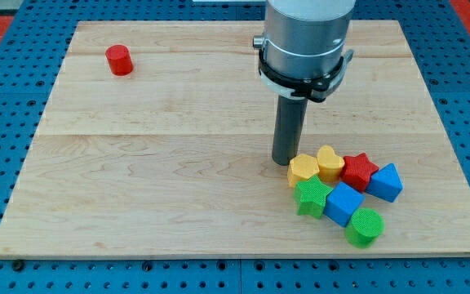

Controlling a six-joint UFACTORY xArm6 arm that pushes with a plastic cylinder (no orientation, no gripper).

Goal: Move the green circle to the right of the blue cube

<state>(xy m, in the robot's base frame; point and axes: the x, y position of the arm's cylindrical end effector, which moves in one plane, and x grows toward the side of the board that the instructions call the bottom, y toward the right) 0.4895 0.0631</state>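
Note:
The green circle (365,226) lies near the view's bottom right of the wooden board (153,180), touching the blue cube (343,202) on the cube's lower right. My tip (284,161) rests on the board just left of the yellow blocks, above and left of the blue cube. A green star (312,197) sits left of the cube.
A yellow hexagon-like block (303,170), a yellow heart (330,162), a red star (358,171) and a blue triangular block (385,182) crowd above the cube. A red cylinder (120,60) stands at the view's top left. The board's edge runs close below the green circle.

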